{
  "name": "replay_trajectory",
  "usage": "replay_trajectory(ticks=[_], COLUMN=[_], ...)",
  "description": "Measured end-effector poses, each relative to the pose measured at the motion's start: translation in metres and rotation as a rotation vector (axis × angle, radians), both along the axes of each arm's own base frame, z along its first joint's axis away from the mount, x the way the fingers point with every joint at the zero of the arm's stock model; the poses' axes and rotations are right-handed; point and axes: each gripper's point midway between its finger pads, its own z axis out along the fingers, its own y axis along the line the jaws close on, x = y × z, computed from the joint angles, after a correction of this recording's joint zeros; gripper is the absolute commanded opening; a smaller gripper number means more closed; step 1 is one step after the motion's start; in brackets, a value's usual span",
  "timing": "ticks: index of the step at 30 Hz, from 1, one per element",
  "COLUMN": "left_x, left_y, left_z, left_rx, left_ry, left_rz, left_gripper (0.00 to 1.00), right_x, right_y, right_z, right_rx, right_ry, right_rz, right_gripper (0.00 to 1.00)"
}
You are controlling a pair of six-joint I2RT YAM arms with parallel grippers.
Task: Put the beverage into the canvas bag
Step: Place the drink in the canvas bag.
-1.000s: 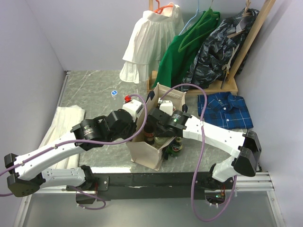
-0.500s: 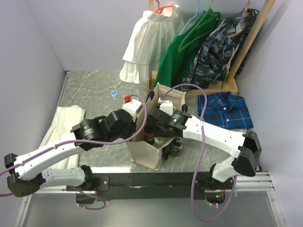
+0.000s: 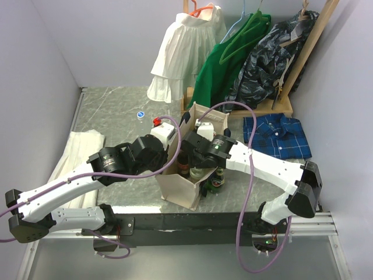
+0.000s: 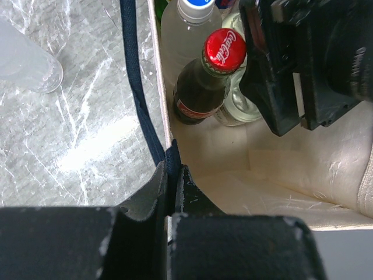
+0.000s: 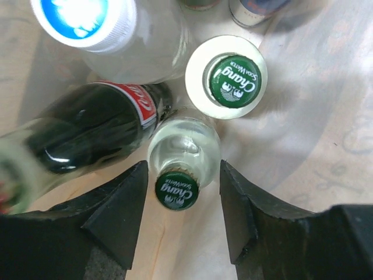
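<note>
The cream canvas bag (image 3: 178, 185) stands open between my arms, with navy strap handles (image 4: 135, 87). My left gripper (image 4: 172, 172) is shut on the bag's rim where the strap is sewn on, holding that side. My right gripper (image 5: 182, 181) is inside the bag, open. Its fingers (image 5: 119, 210) stand either side of a clear green-capped Chang bottle (image 5: 176, 189) without touching it. Also in the bag are a second Chang bottle (image 5: 233, 80), a leaning cola bottle (image 5: 93, 134) with a red cap (image 4: 224, 49), and a clear water bottle (image 5: 81, 17) with a blue-and-white cap.
A clear plastic bottle stands on the marble table left of the bag. A white folded cloth (image 3: 78, 157) lies at the left and a blue plaid shirt (image 3: 280, 135) at the right. A rack of hanging clothes (image 3: 245, 58) stands behind. A green-labelled bottle (image 3: 217, 181) shows at the bag's right side.
The right arm has shifted very slightly over the bag. The left gripper keeps its hold on the rim.
</note>
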Motion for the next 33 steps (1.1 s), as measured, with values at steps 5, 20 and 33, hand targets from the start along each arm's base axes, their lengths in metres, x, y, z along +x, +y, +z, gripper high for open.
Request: replay_trajectory(ticks=[5, 20, 33], left_x=[0.0, 0.0, 0.003], left_y=[0.0, 0.001, 0.001], left_z=[0.0, 0.0, 0.003], left_rx=[0.0, 0.002, 0.017], left_ry=[0.0, -0.002, -0.016], left_rz=[0.0, 0.003, 0.001], left_gripper=[0.01, 0.03, 0.31], right_x=[0.002, 0.003, -0.008], right_y=[0.003, -0.01, -0.055], right_z=[0.018, 0.088, 0.13], right_rx=[0.032, 0.157, 0.225], right_ry=[-0.021, -0.138, -0.241], right_rz=[-0.001, -0.023, -0.09], right_gripper=[0.61, 0.64, 0.67])
